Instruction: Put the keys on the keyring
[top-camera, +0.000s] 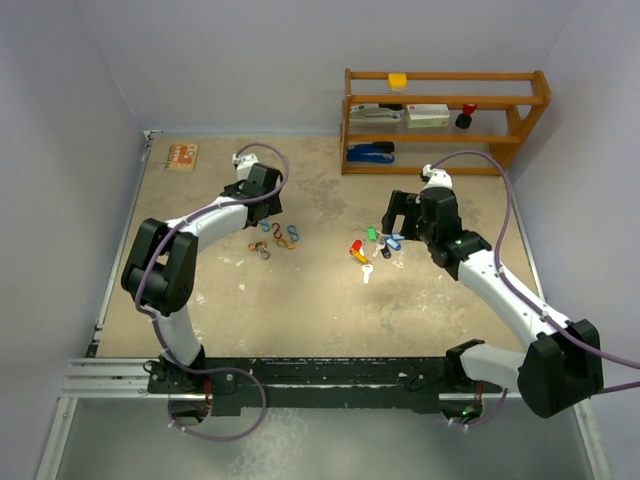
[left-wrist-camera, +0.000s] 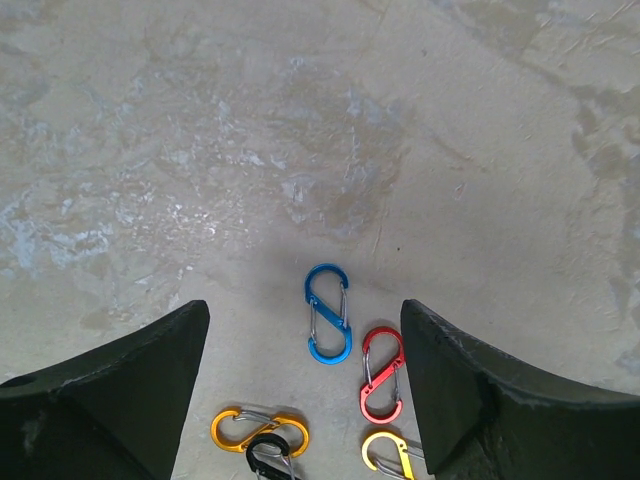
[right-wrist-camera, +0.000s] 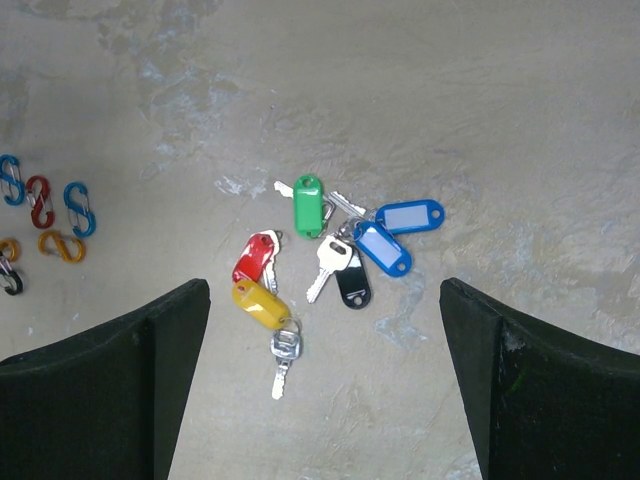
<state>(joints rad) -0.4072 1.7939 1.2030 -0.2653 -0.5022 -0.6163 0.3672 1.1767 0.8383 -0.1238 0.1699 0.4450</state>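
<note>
The keys (right-wrist-camera: 330, 250) lie in a loose pile mid-table: silver keys with green (right-wrist-camera: 309, 206), blue (right-wrist-camera: 383, 247), black, red (right-wrist-camera: 256, 258) and yellow (right-wrist-camera: 260, 304) tags. My right gripper (right-wrist-camera: 325, 290) hovers open just above and behind them, touching nothing; the top view shows it (top-camera: 402, 218) beside the pile (top-camera: 375, 250). Several S-shaped clip keyrings (top-camera: 276, 238) lie to the left. My left gripper (left-wrist-camera: 305, 310) hangs open over them, with the blue clip (left-wrist-camera: 328, 312) and the red clip (left-wrist-camera: 383, 375) between its fingers and orange (left-wrist-camera: 258, 432), black and yellow ones nearer the wrist.
A wooden shelf (top-camera: 445, 120) at the back right holds a stapler, boxes and small items. A small orange card (top-camera: 182, 155) lies at the back left. A metal rail (top-camera: 300, 375) carrying the arm bases runs along the near edge.
</note>
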